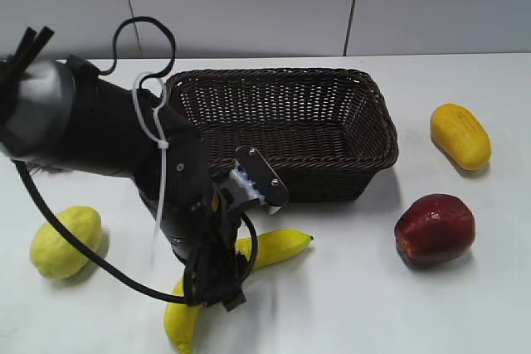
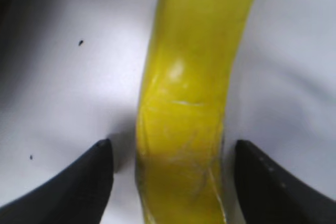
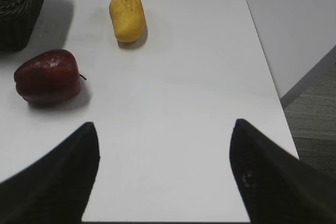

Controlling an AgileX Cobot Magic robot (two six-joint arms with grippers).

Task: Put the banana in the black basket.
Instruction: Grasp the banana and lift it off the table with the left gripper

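**benchbot_dan:** Since the left gripper (image 2: 176, 182) has its two dark fingers (image 2: 84, 182) spread either side of the banana (image 2: 189, 93), with a sliver of white showing on each side, I'd call it straddling, not pinching. Nothing clamped yet as far as the left wrist view shows.

**wickerfan:** Agreed. Banana's lying flat on the white table (image 1: 348, 304), just in front of the black basket (image 1: 282, 89), and the left arm is planted right over its middle so only the two ends poke out in the exterior view.

**benchbot_dan:** So progress-wise: reach looks done, grasp not yet, lift and drop into the basket all still to go. Basket looks empty from here.

**wickerfan:** Right gripper (image 3: 163, 177)?

**benchbot_dan:** Fingers wide apart over bare table, holding nothing. It just looks out at the red apple (image 3: 47, 75) and the mango (image 3: 127, 16), well away from the action.

**wickerfan:** And the lemon (image 1: 65, 241) sits off to the left of the arm, near but not in the way.
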